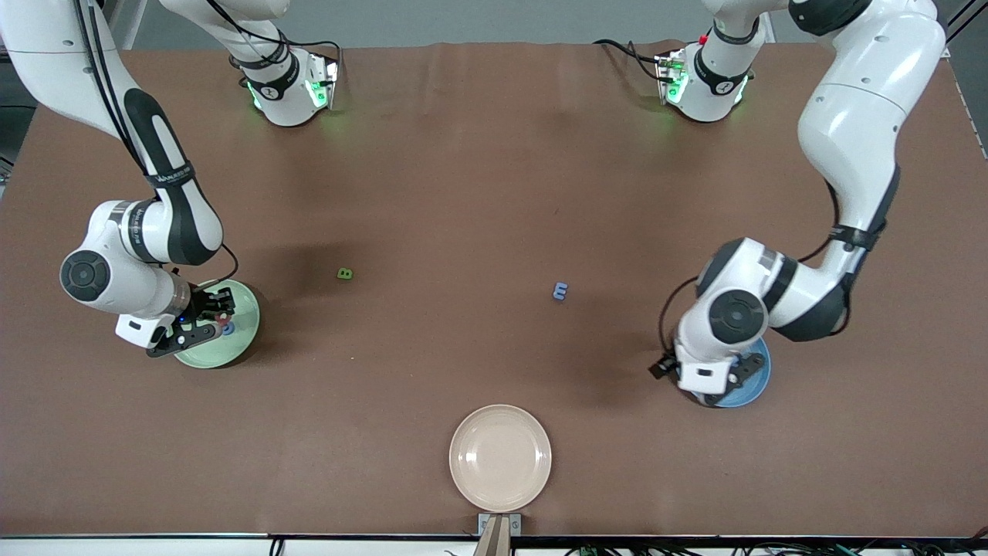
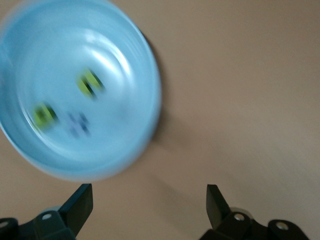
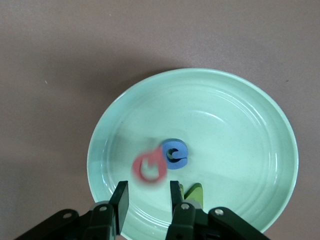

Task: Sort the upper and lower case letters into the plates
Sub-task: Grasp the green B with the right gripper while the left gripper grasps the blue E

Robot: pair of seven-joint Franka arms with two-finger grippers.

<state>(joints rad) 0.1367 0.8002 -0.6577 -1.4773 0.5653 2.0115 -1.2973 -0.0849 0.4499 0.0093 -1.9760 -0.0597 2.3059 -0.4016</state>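
Over the pale green plate point(image 3: 240, 115) at the right arm's end, the right gripper point(image 3: 147, 197) is slightly parted; a blurred red letter point(image 3: 149, 169) falls beside a blue letter point(image 3: 175, 153) — a drop. Left gripper point(image 2: 150, 205), spread wide, empty, moves fast beside the blue plate point(image 2: 125, 45); 2 letters on the table — green point(image 1: 345, 273), blue point(image 1: 560, 291) — need picking next.
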